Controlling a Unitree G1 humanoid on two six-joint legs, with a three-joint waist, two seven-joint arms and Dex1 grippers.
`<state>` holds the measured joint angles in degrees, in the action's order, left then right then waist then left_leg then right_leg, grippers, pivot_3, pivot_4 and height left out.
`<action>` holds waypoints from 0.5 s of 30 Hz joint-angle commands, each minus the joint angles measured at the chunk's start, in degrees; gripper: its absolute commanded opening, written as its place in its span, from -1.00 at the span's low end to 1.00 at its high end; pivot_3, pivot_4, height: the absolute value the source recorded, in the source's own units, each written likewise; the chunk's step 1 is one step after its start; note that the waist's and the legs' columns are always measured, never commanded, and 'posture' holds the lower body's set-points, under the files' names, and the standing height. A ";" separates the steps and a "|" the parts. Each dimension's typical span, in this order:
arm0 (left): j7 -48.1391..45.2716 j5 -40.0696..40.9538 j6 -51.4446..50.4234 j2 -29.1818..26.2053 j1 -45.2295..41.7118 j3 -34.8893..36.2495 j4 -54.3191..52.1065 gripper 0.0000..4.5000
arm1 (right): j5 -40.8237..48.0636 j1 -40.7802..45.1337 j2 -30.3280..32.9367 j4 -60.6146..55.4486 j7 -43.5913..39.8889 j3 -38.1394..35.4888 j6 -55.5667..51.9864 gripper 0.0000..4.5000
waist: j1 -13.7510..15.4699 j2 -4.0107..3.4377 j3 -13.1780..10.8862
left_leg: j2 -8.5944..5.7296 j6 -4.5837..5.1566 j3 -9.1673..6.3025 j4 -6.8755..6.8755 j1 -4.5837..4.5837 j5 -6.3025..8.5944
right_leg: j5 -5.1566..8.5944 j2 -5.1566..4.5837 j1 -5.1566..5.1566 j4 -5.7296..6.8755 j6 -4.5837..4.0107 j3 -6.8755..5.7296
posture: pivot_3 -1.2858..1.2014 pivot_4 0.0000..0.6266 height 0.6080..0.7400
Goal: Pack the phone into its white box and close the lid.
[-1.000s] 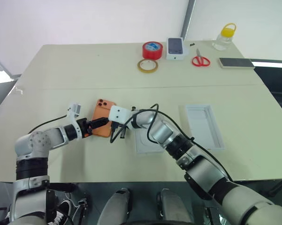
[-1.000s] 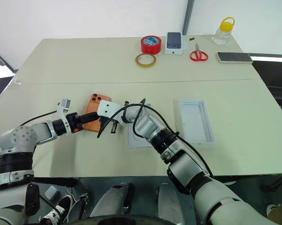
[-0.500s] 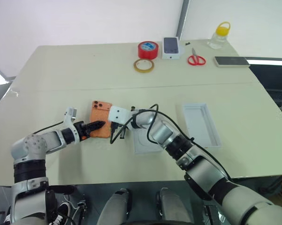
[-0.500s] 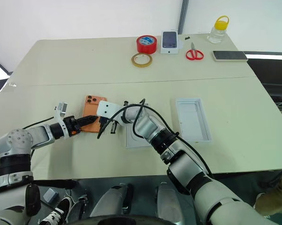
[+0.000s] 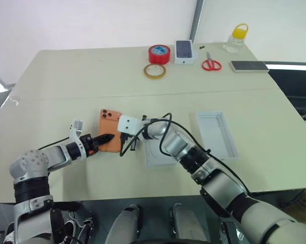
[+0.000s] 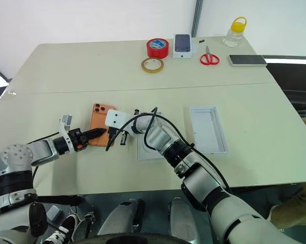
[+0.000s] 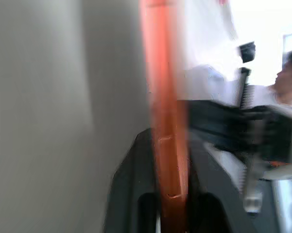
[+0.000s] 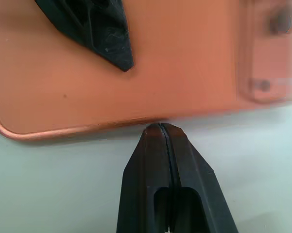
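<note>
Left pincer (image 5: pixel 106 138) clamping phone (image 5: pixel 110 133), blurred in wrist view

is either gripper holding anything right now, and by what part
The left gripper is shut on the phone, clamping its left half. The right gripper is shut, empty, its tips at the phone's edge.

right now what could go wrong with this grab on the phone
1. The left gripper pinches the phone from one side only, so it might slip or tilt when lifted.
2. The shut right gripper rests against the phone's other edge; pushing further could twist it.
3. The white box lies beyond the right arm, risking a bump in transit.
</note>
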<state>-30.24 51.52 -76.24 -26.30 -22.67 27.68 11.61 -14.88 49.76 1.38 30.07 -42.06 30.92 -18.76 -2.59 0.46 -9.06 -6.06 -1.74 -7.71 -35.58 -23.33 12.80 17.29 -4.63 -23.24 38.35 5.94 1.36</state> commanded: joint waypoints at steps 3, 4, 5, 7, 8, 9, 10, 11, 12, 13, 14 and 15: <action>3.34 0.58 -0.69 1.31 0.16 1.91 -0.26 -0.99 | 2.69 -0.92 -0.23 -3.99 -1.76 -2.27 1.42 -1.00 | 0.04 0.00 0.00 | 0.00 0.00 0.00 0.00 0.00 0.00 | 0.00 0.00 0.01 0.00 0.00 -0.01 | 0.03 -0.52 1.00; 3.53 0.55 -0.64 1.46 0.12 2.04 -0.16 -0.99 | 3.62 -1.30 -0.06 -4.89 -2.61 -2.90 1.44 -1.00 | 0.06 0.00 0.00 | 0.00 0.00 0.00 0.00 0.00 0.00 | 0.00 0.00 0.01 -0.01 0.00 -0.01 | 0.03 -0.52 1.00; 3.97 0.92 -0.73 1.90 0.00 2.69 0.11 -0.99 | 4.75 -1.90 0.23 -6.27 -3.30 -3.87 1.59 -1.00 | 0.09 0.01 0.00 | -0.01 0.00 0.00 -0.01 0.00 0.00 | 0.00 0.00 0.02 -0.01 0.00 0.00 | 0.03 -0.52 1.00; 4.51 1.77 -0.84 2.55 -0.06 3.84 0.19 -0.99 | 9.14 -3.03 0.49 -9.81 -6.14 -7.10 -0.43 -1.00 | 0.09 0.02 -0.01 | 0.00 0.00 0.00 -0.02 -0.01 0.00 | 0.00 -0.01 0.02 -0.01 0.00 -0.01 | 0.03 -0.52 1.00; 4.97 2.84 -1.32 2.98 -0.28 5.12 0.40 -0.99 | 11.46 -3.50 0.67 -11.77 -7.47 -8.80 -1.66 -1.00 | 0.08 0.03 -0.02 | 0.00 0.00 0.00 -0.02 -0.02 0.00 | 0.00 -0.01 0.02 -0.01 0.00 -0.01 | 0.03 -0.52 1.00; 5.51 3.94 -1.72 3.36 -0.61 6.52 0.67 -0.99 | 13.58 -3.91 0.93 -13.67 -8.78 -10.18 -3.12 -1.00 | 0.08 0.03 -0.02 | 0.00 0.03 0.00 -0.03 -0.03 0.02 | 0.00 -0.01 0.02 -0.01 0.00 -0.01 | 0.03 -0.52 1.00; 5.61 5.26 -1.58 3.60 -0.66 7.96 0.27 -0.99 | 19.39 -4.52 1.42 -17.54 -12.09 -13.34 -7.82 -1.00 | 0.06 0.03 -0.02 | 0.00 0.04 0.00 -0.03 -0.04 0.02 | 0.00 -0.01 0.03 0.00 0.00 -0.01 | 0.03 -0.52 1.00; 6.05 6.83 -2.49 3.80 -0.82 9.52 0.30 -1.00 | 23.97 -5.04 2.15 -20.88 -14.58 -15.74 -11.41 -0.89 | 0.06 0.04 -0.03 | 0.01 0.07 0.00 -0.03 -0.05 0.04 | 0.00 0.00 0.07 0.00 0.00 -0.01 | 0.03 -0.52 1.00; 6.69 8.45 -3.62 4.04 -1.01 11.12 0.57 -1.00 | 26.73 -5.80 3.48 -24.01 -16.68 -16.85 -13.35 -0.76 | 0.09 0.07 -0.05 | 0.02 0.08 -0.01 -0.03 -0.07 0.05 | 0.00 0.00 0.09 0.01 0.00 -0.01 | 0.03 -0.52 1.00; 7.23 9.70 -4.18 4.35 -0.91 12.30 0.37 -1.00 | 28.97 -6.94 5.41 -27.22 -19.06 -17.32 -14.35 -0.56 | 0.10 0.08 -0.05 | 0.02 0.10 -0.02 -0.02 -0.09 0.06 | 0.00 0.00 0.12 0.00 0.00 -0.03 | 0.03 -0.52 1.00; 7.22 10.35 -3.80 4.65 -0.20 12.59 -0.90 -1.00 | 29.98 -8.45 7.87 -29.85 -21.24 -17.14 -13.92 -0.39 | 0.13 0.09 -0.06 | 0.02 0.12 -0.02 -0.03 -0.09 0.07 | 0.00 0.00 0.10 -0.01 0.01 -0.03 | 0.03 -0.52 1.00; 7.25 11.26 -3.93 5.02 0.64 12.88 -2.15 -1.00 | 29.95 -10.35 11.12 -32.41 -23.41 -16.19 -13.16 -0.16 | 0.22 0.10 -0.06 | 0.01 0.13 -0.02 -0.02 -0.09 0.08 | 0.00 -0.01 0.07 -0.05 0.00 -0.04 | 0.03 -0.52 1.00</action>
<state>-22.52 59.08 -79.87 -21.36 -22.52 38.01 12.57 12.67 41.57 9.87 2.19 -61.71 14.74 -31.95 -2.38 0.55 -9.11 -6.05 -1.59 -7.74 -35.60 -23.42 12.89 17.29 -4.65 -23.19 38.23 5.95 1.30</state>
